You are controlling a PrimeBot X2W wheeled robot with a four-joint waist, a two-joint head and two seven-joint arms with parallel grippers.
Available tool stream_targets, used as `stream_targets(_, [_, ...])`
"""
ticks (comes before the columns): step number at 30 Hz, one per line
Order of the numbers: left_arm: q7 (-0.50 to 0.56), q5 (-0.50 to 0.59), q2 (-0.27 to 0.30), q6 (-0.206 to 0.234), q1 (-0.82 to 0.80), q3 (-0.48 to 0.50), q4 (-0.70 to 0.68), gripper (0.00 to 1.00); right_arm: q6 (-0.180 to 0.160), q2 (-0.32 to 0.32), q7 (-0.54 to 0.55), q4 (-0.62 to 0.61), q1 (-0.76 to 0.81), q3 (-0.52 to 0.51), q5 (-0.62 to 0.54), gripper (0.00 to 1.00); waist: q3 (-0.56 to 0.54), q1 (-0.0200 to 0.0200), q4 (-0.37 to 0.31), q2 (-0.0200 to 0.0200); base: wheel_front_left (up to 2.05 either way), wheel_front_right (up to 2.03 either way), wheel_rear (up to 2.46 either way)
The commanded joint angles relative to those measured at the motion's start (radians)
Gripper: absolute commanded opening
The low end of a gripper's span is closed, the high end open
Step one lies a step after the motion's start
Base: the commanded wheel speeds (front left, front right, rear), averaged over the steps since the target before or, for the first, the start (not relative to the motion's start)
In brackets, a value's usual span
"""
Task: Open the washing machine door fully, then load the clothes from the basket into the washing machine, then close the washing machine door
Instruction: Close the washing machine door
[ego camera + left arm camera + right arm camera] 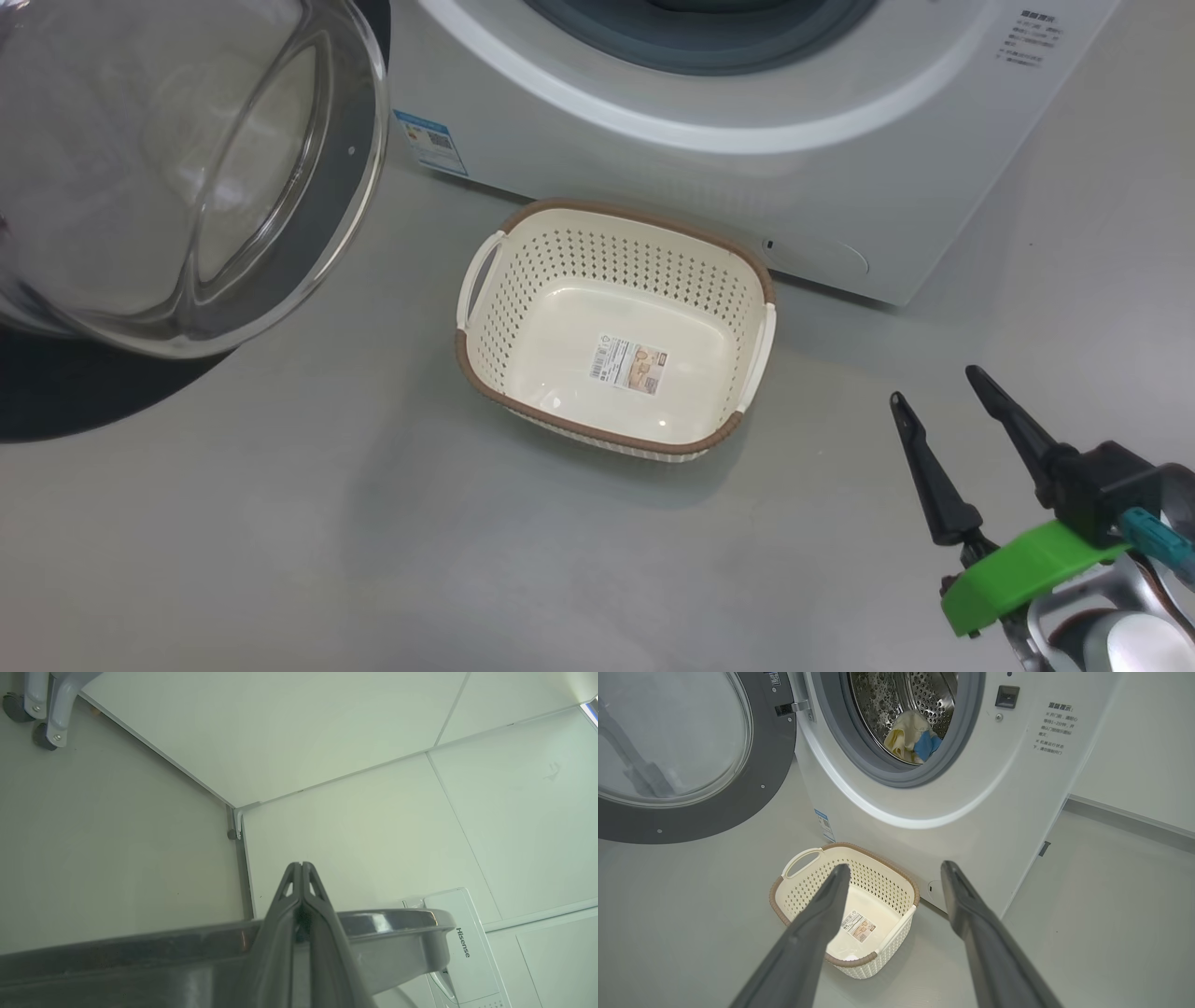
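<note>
Jaws on the left gripper (301,864) are sitting pressed tip to tip, gripping nothing, and lying across the dark rim of the door (140,952); whether they are touching it I cannot tell. Those on the right gripper (934,384) are standing wide apart and empty, hanging above bare floor (373,523) to the right of the basket (607,257).

The basket is sitting empty just in front of the washing machine (747,187), and the clothes (908,735) are lying inside the drum (924,690), as the right wrist view is showing. The door is hanging swung out to the left, wide open. Judging from this, opening and loading are looking done, and only the closing is remaining.

Room is looking good: the floor around the basket is lying bare, and the right gripper is hanging well apart from the door's path. The basket is standing near the sweep of the door's lower edge, probably below it, so that edge is deserving a watch.
</note>
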Motion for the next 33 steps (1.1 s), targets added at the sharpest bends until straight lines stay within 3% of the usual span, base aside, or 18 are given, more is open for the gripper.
stream_targets(1, [0.035,0.011,0.050,-0.002,-0.009,-0.007,-0.022,0.00,-0.003,-0.018,0.001,-0.039,-0.036,0.023,0.002,1.00,0.002,0.0000,0.001,0.0000,0.00,0.00,0.00])
stream_targets(8, [0.081,0.023,0.060,-0.002,0.003,-0.021,-0.025,0.00,-0.003,-0.017,0.000,-0.037,-0.040,0.023,0.002,1.00,0.006,0.0000,0.006,0.0000,0.00,0.00,0.00])
stream_targets(18, [-0.035,0.084,0.077,-0.002,-0.053,0.008,0.039,0.00,-0.003,-0.021,-0.001,-0.027,-0.047,0.037,0.009,1.00,0.004,0.0000,-0.004,0.0000,0.00,0.00,0.00])
stream_targets(26, [0.047,0.056,0.078,-0.002,-0.074,-0.017,0.026,0.00,-0.003,-0.019,-0.003,-0.027,-0.049,0.026,0.010,1.00,0.008,0.0000,-0.014,0.0000,0.00,0.00,0.00])
stream_targets(33, [0.116,0.002,0.045,-0.002,-0.053,-0.005,-0.049,0.00,-0.003,-0.013,-0.005,-0.020,-0.051,0.025,0.008,1.00,0.005,0.0000,-0.004,0.0000,0.00,0.00,0.00])
